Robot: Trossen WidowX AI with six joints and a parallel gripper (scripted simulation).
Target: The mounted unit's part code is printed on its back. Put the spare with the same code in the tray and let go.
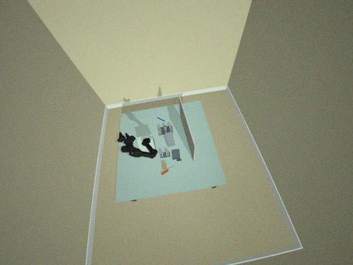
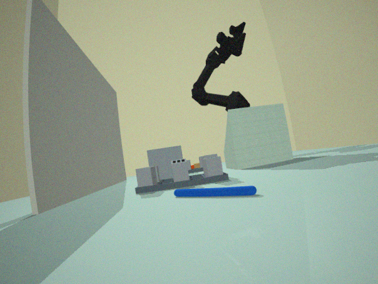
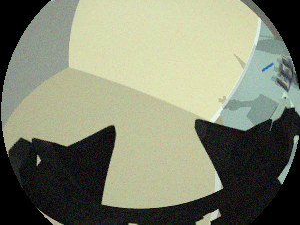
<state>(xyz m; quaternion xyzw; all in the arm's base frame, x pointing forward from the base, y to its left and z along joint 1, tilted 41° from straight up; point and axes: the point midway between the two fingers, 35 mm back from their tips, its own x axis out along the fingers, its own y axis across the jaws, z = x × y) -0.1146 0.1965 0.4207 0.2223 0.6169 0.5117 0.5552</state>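
My gripper (image 1: 123, 134) (image 2: 245, 28) (image 3: 155, 127) is open and empty, raised high and away from the units. Several light grey block-like units (image 2: 145, 177) (image 3: 285, 71) stand on a dark base (image 2: 200, 181). A smaller group of similar units (image 1: 165, 154) stands apart from them. A dark square (image 1: 176, 154), which looks like the tray, lies beside that smaller group, and nothing shows in it. A light grey upright slab (image 1: 170, 140) (image 2: 166, 153) stands by the dark base. No part code is readable, and I cannot tell which unit is the mounted one.
A tall grey panel (image 1: 187, 128) (image 2: 69, 109) stands along one side of the units. The arm rises from a pale pedestal (image 1: 141, 143) (image 2: 256, 137). A blue stick (image 1: 161, 119) (image 2: 216, 191) (image 3: 268, 67), an orange block (image 1: 163, 166) and a red-orange-handled tool (image 1: 165, 172) lie around the units.
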